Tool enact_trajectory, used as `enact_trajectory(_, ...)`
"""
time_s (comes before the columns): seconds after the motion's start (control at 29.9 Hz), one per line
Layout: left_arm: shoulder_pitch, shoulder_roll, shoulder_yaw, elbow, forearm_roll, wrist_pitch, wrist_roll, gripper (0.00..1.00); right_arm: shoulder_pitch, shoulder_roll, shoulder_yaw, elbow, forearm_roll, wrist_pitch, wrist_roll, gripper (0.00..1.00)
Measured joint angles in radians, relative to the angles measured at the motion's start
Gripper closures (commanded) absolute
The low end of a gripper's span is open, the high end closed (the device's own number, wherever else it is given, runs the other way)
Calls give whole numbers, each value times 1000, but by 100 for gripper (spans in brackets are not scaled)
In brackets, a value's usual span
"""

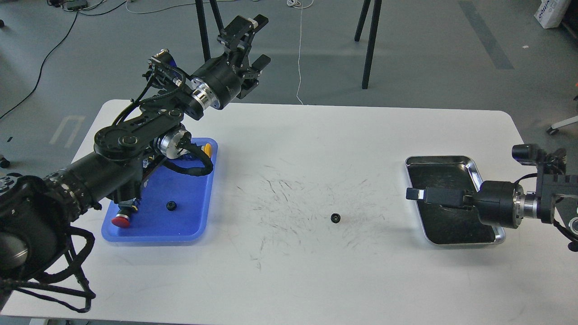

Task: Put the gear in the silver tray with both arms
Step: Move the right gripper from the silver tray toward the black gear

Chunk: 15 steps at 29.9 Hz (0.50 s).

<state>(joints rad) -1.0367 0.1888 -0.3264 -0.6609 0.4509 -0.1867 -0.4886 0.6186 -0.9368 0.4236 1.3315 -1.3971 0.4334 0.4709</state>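
A small black gear [335,218] lies on the white table, right of its middle. A second small black gear [170,206] lies in the blue tray [198,216]. The silver tray [445,158] sits at the right with its dark bottom bare. My left gripper [254,43] is open and empty, raised high beyond the table's far left edge. My right gripper [413,194] points left, low over the silver tray's left rim. It is seen side-on, so its two fingers cannot be told apart. The gear on the table lies well to its left.
The blue tray also holds a red push button [119,220] and a yellow-capped part [207,148], partly hidden under my left arm. Black stand legs [368,45] rise behind the table's far edge. Dark scratch marks cover the table's middle.
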Motion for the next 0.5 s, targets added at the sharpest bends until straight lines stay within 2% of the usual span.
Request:
enact_trajectory(0.17, 16, -11, -1, -1, 0, 25, 0, 0, 14, 3, -10, 1, -119, -44, 0, 1)
enact_trajectory(0.5, 28, -17, 0, -2, 5, 46, 0, 0, 16, 82, -14, 16, -248, -223, 2, 1)
